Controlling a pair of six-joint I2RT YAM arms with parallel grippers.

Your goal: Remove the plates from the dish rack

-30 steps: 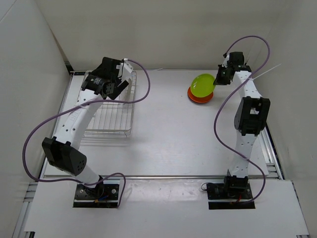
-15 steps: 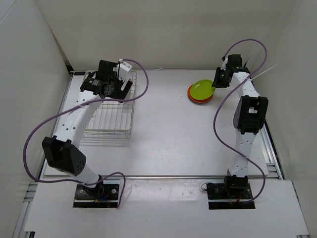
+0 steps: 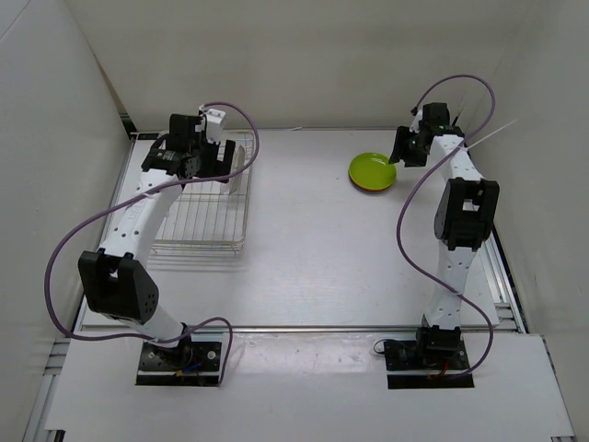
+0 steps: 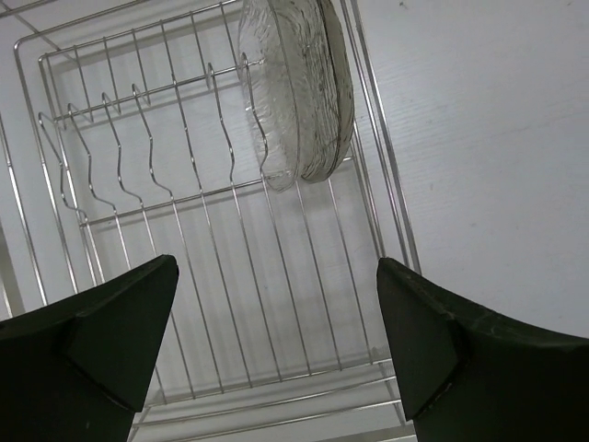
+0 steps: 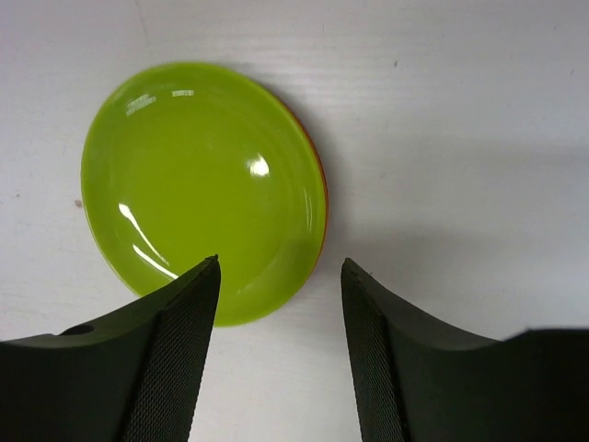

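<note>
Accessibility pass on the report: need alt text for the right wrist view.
A lime green plate lies flat on an orange plate, of which only a sliver shows at the right edge, on a white table. The right hand frames the bottom of the view, its dark fingers apart and holding nothing.

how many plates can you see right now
4. A lime green round plate lies on an orange round plate, only its rim showing, at the far right of the white table. Two clear glassy plates stand on edge in the silver wire dish rack. Another may be hidden under the stack.
</note>
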